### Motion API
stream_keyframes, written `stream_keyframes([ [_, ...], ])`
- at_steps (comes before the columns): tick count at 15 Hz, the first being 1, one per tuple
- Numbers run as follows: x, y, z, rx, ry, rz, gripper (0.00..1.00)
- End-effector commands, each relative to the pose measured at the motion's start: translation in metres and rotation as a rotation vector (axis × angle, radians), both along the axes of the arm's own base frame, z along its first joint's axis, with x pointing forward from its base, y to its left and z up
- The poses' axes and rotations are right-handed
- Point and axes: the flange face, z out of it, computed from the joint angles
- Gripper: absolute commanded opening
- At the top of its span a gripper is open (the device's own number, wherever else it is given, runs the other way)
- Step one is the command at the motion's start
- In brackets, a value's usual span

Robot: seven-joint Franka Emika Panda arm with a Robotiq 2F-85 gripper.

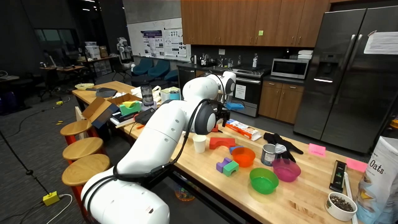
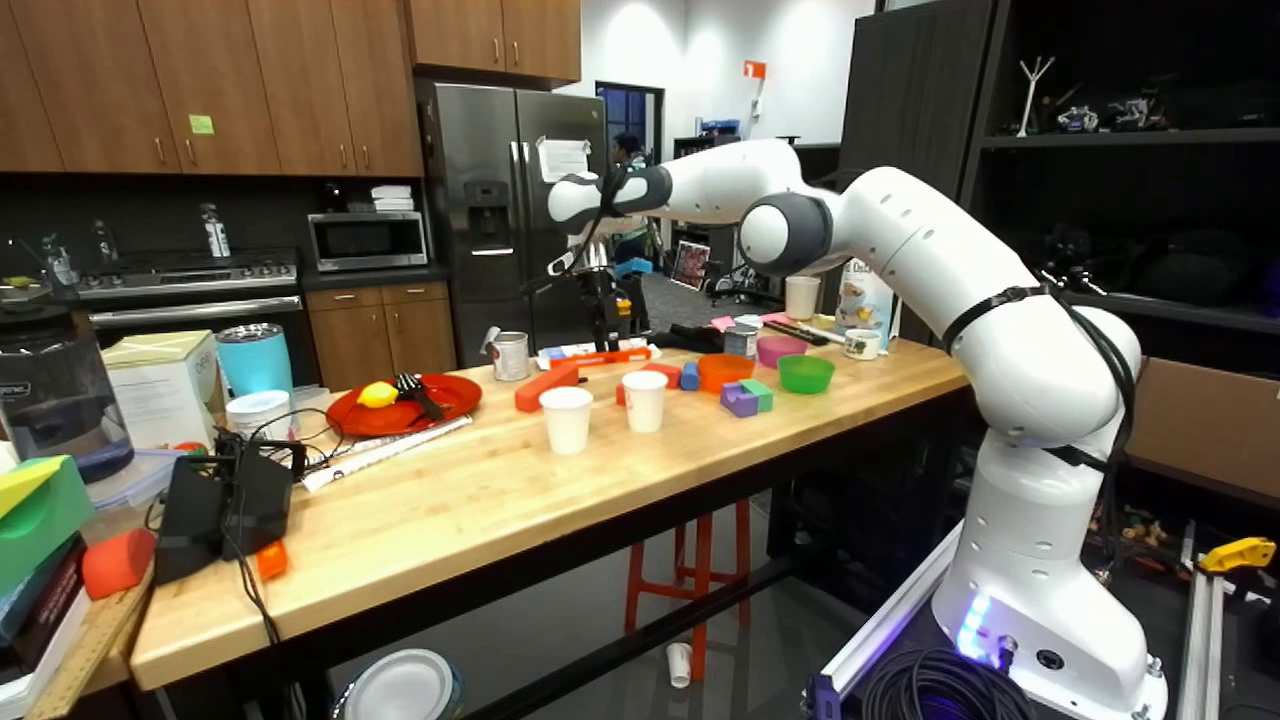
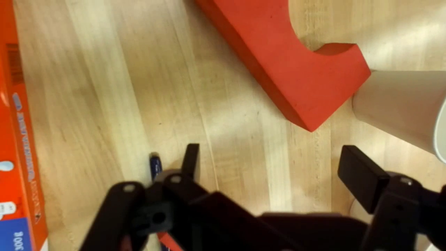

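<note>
My gripper is open and empty above the wooden table, its two black fingers wide apart; it also shows in both exterior views. In the wrist view, a red arch block lies just beyond the fingers, its corner pointing between them. A white paper cup stands beside the block, near the right finger. A second pale cup is mostly hidden behind that finger. A dark blue pen lies by the left finger, partly covered. A red piece shows below it. An orange box lies at the left edge.
An orange bowl, green bowl, pink bowl and purple-and-green blocks stand near the red arch. A can and black glove lie behind them. A red plate holds a lemon and black utensil.
</note>
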Motion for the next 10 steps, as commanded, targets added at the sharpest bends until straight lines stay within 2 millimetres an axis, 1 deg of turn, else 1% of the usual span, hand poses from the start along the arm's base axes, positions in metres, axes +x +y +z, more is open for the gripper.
stream_keyframes([
  [1, 0.008, 0.007, 0.007, -0.085, -0.067, 0.069, 1.00],
  [6, 0.021, 0.017, 0.007, -0.196, -0.166, 0.316, 1.00],
  [8, 0.029, 0.017, 0.007, -0.185, -0.231, 0.410, 1.00],
  [10, 0.038, 0.015, 0.006, -0.136, -0.304, 0.490, 1.00],
])
